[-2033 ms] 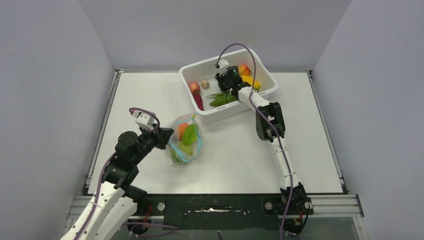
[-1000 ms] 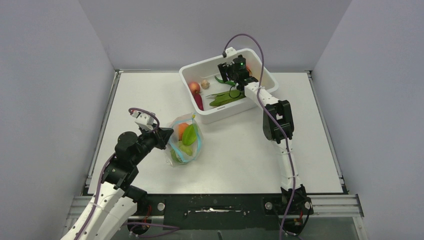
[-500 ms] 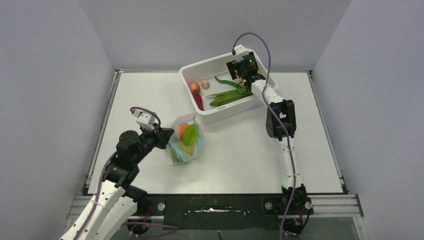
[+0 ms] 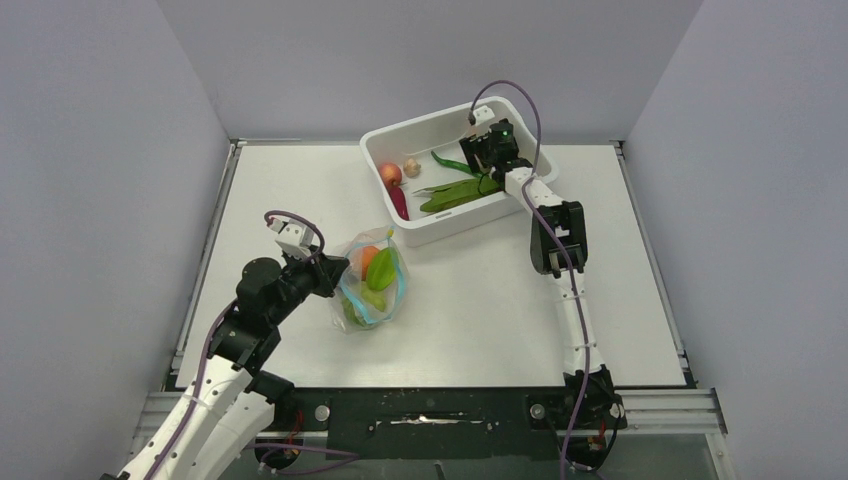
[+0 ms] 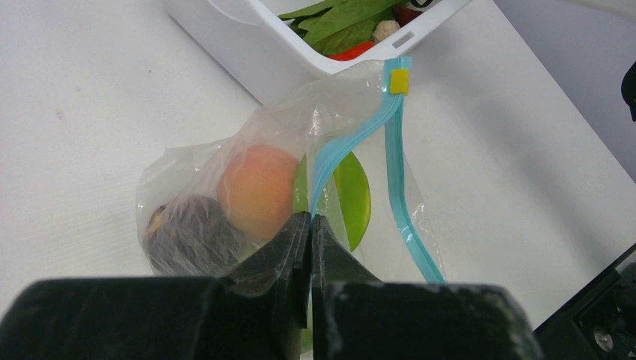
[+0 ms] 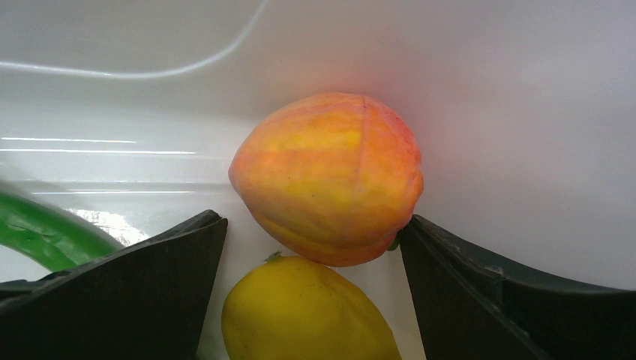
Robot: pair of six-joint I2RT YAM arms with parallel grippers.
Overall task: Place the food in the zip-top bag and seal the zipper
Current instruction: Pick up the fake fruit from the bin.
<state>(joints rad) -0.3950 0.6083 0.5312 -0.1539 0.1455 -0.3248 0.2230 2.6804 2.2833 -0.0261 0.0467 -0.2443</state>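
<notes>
The zip-top bag (image 4: 372, 287) lies on the table with a peach (image 5: 259, 187), a dark fruit (image 5: 187, 236) and a green piece (image 5: 352, 195) inside. Its mouth gapes, and the blue zipper (image 5: 394, 172) runs up to a yellow slider (image 5: 400, 81). My left gripper (image 5: 310, 217) is shut on the bag's near rim strip. My right gripper (image 6: 313, 220) is open inside the white tub (image 4: 440, 228), at its far right corner. Its fingers (image 6: 135, 292) straddle an orange-pink peach (image 6: 330, 176) and a yellow fruit (image 6: 307, 311). The right finger touches the peach; the left stands apart.
The tub also holds a red apple (image 4: 390, 175), a pale mushroom (image 4: 411, 167) and long green pods (image 4: 460, 192). The tub's wall (image 6: 487, 90) rises close behind the peach. A green pod (image 6: 45, 229) lies left of the right gripper.
My right gripper has moved rightwards across the tub to its far right corner and now frames the peach. The left gripper has kept hold of the bag with barely any motion.
</notes>
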